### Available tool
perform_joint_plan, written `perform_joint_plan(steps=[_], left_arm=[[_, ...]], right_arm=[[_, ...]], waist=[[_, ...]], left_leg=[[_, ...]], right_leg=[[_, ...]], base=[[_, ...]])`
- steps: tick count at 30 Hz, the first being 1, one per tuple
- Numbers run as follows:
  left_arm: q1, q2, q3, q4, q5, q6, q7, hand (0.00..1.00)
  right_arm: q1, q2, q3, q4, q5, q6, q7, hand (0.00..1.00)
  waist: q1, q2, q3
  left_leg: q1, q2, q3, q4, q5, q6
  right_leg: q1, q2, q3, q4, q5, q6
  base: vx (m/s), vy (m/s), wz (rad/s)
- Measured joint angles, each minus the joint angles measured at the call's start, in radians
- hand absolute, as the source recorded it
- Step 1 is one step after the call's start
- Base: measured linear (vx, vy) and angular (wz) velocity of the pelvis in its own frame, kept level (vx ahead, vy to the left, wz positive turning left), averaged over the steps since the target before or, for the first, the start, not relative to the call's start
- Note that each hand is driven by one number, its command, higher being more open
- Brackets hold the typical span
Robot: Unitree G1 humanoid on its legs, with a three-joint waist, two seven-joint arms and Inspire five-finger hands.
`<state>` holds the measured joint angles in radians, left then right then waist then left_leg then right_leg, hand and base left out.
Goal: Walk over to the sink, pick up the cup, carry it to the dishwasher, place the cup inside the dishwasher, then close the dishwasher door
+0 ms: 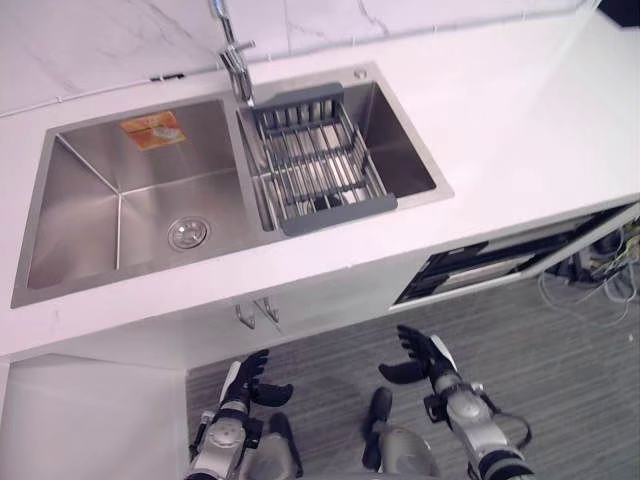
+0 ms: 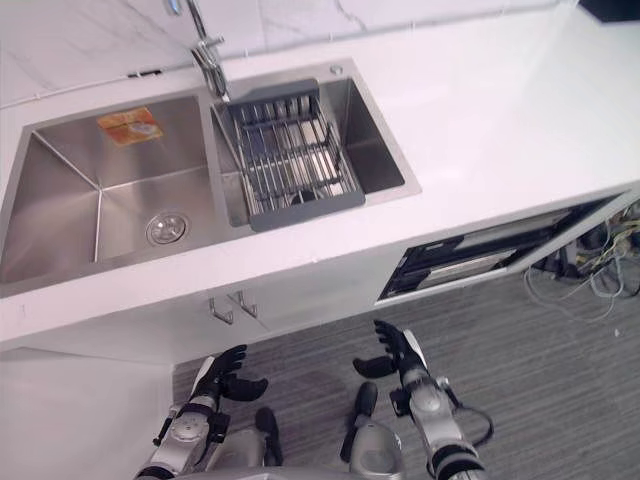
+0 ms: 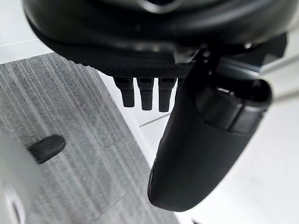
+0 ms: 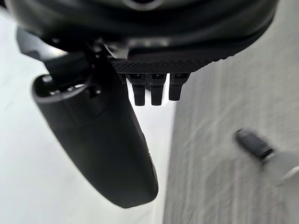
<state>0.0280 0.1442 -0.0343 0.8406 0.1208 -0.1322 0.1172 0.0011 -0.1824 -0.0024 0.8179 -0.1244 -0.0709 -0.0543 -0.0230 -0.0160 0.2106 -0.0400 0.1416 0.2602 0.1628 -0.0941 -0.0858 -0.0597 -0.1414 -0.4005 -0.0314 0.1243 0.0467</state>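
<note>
My left hand (image 1: 246, 384) hangs at 7 o'clock and my right hand (image 1: 432, 360) at 5 o'clock, both low over the grey floor (image 1: 570, 390), fingers spread apart and holding nothing. Just beyond them stand white cabinet doors (image 1: 330, 295) with two small handles (image 1: 255, 313) at 7 o'clock. At 4 o'clock, under the edge of the tabletop (image 1: 520, 130), is the dishwasher (image 1: 500, 265), a dark gap showing along the top of its white front; loose wires (image 1: 600, 285) lie on the floor beside it at 3 o'clock. Farther off, the sink (image 1: 90, 200) is set in the tabletop from 9 to 1 o'clock: the left basin has a round drain (image 1: 188, 232) and an orange sticker (image 1: 153, 128), the right basin carries a grey rack (image 1: 335, 213) across it. The tap (image 1: 233, 55) rises between the basins at 12 o'clock. Where the cup is I cannot tell; a dark spot under the rack's near bars is too small to name
</note>
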Motion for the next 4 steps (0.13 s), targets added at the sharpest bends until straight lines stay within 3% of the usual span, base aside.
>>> perform_joint_plan(steps=[4], left_arm=[[0.029,0.005,0.049,0.037,-0.005,0.018,0.009,0.90]], right_arm=[[0.064,0.012,-0.080,0.044,0.008,0.017,-0.036,0.90]], waist=[[-0.002,-0.007,-0.053]], left_leg=[[0.024,-0.006,-0.003,-0.017,0.000,0.000]], right_leg=[[0.025,-0.001,-0.006,-0.013,-0.001,0.005]], base=[[0.02,0.030,0.03]])
